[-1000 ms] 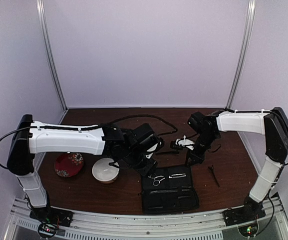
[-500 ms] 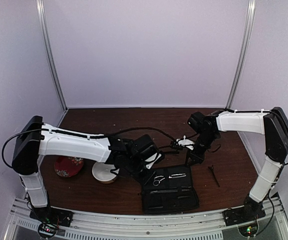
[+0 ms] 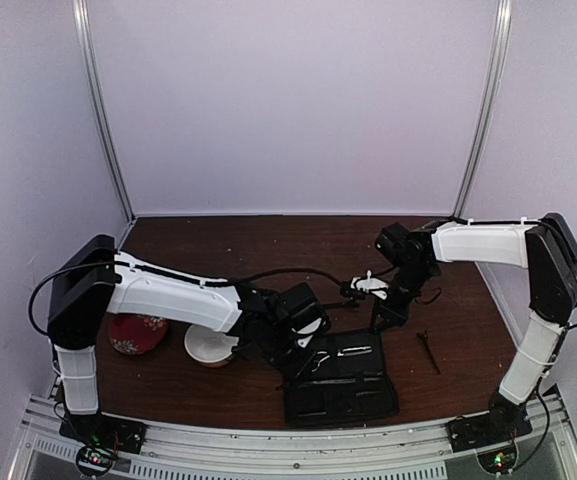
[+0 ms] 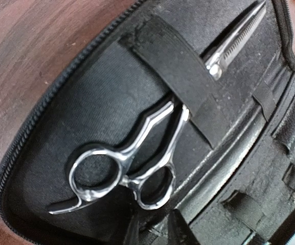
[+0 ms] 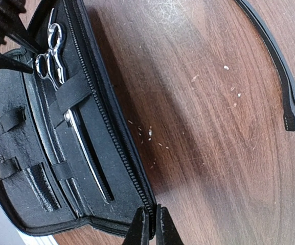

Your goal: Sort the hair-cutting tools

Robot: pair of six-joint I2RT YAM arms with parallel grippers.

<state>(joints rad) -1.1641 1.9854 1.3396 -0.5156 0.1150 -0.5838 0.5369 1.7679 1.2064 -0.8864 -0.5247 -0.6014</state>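
Steel scissors (image 4: pixel 139 135) lie in the black pouch (image 4: pixel 60 102), blade tucked under an elastic strap (image 4: pixel 178 66). Left tool (image 4: pixel 155 232) hangs just beside the ring handles, jaws partly parted, gripping nothing. Right tool (image 5: pixel 150 227) is closed and empty at the pouch's zip edge. If the left tips snag a ring or the fabric on lifting, the scissors may slide out from the strap, or the pouch may skid across the tabletop (image 5: pixel 213 127).

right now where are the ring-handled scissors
In the top view the scissors sit in the open black case at front centre, tucked under an elastic strap, with the left gripper right beside their ring handles.
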